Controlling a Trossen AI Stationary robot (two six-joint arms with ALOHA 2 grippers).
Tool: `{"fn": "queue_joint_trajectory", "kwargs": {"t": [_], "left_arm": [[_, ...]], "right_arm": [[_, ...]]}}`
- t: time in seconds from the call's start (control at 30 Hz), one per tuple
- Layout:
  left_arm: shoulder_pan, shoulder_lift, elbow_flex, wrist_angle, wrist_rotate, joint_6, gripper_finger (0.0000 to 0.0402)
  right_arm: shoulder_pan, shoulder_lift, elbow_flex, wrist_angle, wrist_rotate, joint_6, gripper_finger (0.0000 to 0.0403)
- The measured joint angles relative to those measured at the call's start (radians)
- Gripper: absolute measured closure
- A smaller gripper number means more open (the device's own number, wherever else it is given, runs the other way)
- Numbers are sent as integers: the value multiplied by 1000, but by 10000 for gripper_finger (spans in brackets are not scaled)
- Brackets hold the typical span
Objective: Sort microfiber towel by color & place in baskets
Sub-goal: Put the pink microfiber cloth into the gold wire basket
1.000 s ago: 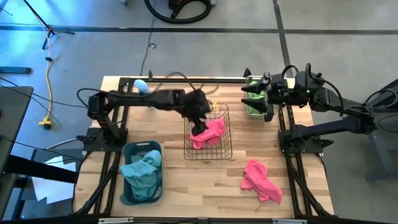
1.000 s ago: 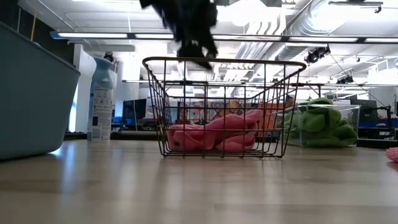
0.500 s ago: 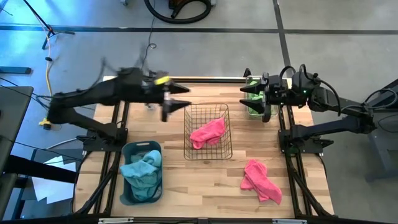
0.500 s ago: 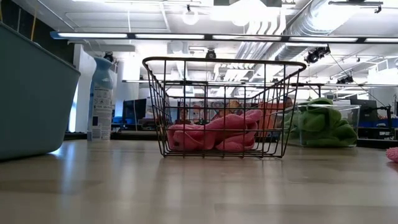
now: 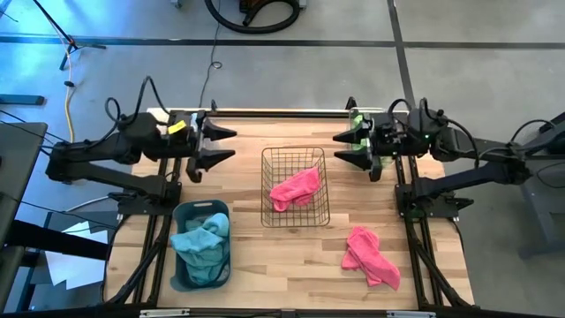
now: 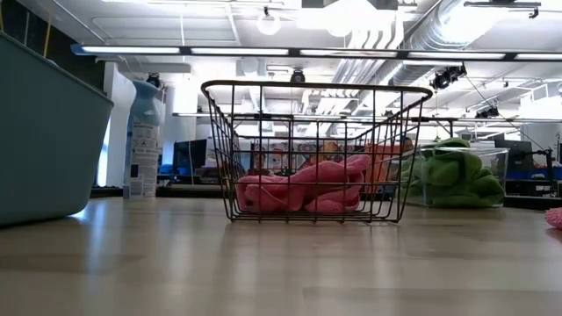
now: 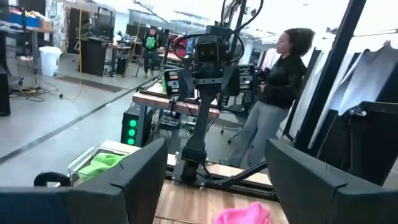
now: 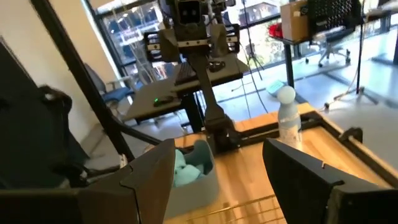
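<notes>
**One pink towel outstanding; both arms idle at the far edge**

You are sitting between picks. The left gripper (image 5: pixel 214 147) is hanging near the table's (image 5: pixel 291 252) far left corner with its fingers spread and nothing between them. The right gripper (image 5: pixel 351 148) is hanging by the far right corner, beside the clear bin (image 5: pixel 360 146) of green towels (image 6: pixel 450 174), likewise spread and empty.

Sorting appears nearly done. A pink towel (image 5: pixel 295 188) is lying in the wire basket (image 5: pixel 296 185) at mid-table, and teal towels (image 5: pixel 203 241) are filling the grey-blue tub (image 5: pixel 200 244) at the near left corner.

One loose pink towel (image 5: pixel 371 257) is lying on bare wood toward the near right corner, well apart from the wire basket. It is crumpled, with its long axis running diagonally, from the basket side toward the near right corner.

By my judgement the right arm is better placed for it. You are needing to bring that gripper to the near edge, pinch a raised fold, and carry the towel to the wire basket.
</notes>
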Motion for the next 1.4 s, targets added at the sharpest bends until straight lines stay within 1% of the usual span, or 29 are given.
{"fn": "queue_joint_trajectory", "kwargs": {"t": [0.07,0.13,0.33,0.53,0.67,0.77,0.9,1.0,1.13,1.3,1.4], "left_arm": [[0,-30,-32,24,9,7,145],[0,-55,-64,39,12,7,145],[0,-94,-113,106,23,0,145],[0,-104,-118,123,23,-6,145],[1,-109,-118,121,23,-43,145],[1,-108,-118,119,18,-43,145],[2,-109,-118,118,-9,-45,145],[3,-108,-118,113,-30,-57,145],[3,-108,-118,113,-32,-63,145],[3,-108,-118,112,-32,-63,145],[3,-108,-118,112,-32,-64,145]], "right_arm": [[5,11,0,9,0,-46,162],[9,17,0,5,0,-55,162],[7,38,0,6,0,17,162],[7,43,0,7,1,37,162],[7,43,0,7,0,72,162],[7,42,0,7,-37,157,162],[26,42,0,-25,-178,379,162],[81,42,0,-74,-258,517,162],[212,49,0,-169,-278,680,162],[391,80,0,-357,-267,890,162],[490,119,0,-500,-194,1002,162]]}}
